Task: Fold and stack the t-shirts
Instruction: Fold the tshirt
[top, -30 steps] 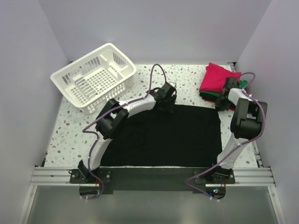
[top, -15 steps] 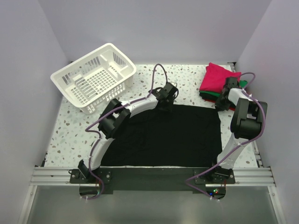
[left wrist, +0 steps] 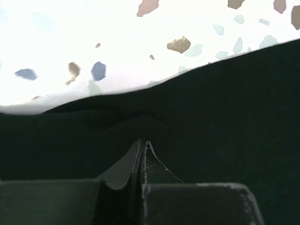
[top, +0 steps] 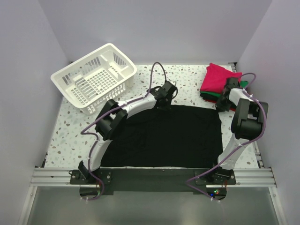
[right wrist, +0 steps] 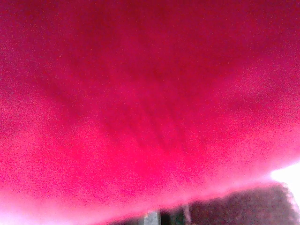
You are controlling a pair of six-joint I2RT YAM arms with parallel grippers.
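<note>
A large black t-shirt (top: 173, 136) lies spread flat across the middle of the table. My left gripper (top: 165, 101) sits at its far edge. In the left wrist view its fingers (left wrist: 143, 143) are pressed together on a small pucker of the black cloth (left wrist: 225, 108), just short of the speckled table. A folded stack stands at the far right, with a magenta-pink t-shirt (top: 219, 77) on top and green (top: 211, 95) showing beneath. My right gripper (top: 227, 91) rests against this stack. Pink cloth (right wrist: 150, 93) fills its wrist view and hides the fingers.
A white slatted basket (top: 93, 79) sits tilted at the far left of the speckled table (top: 70, 136). Pale walls close in the back and both sides. The metal rail with both arm bases runs along the near edge.
The left gripper has closed on the far edge of the black t-shirt and shifted slightly toward the back. The right arm has not moved.
</note>
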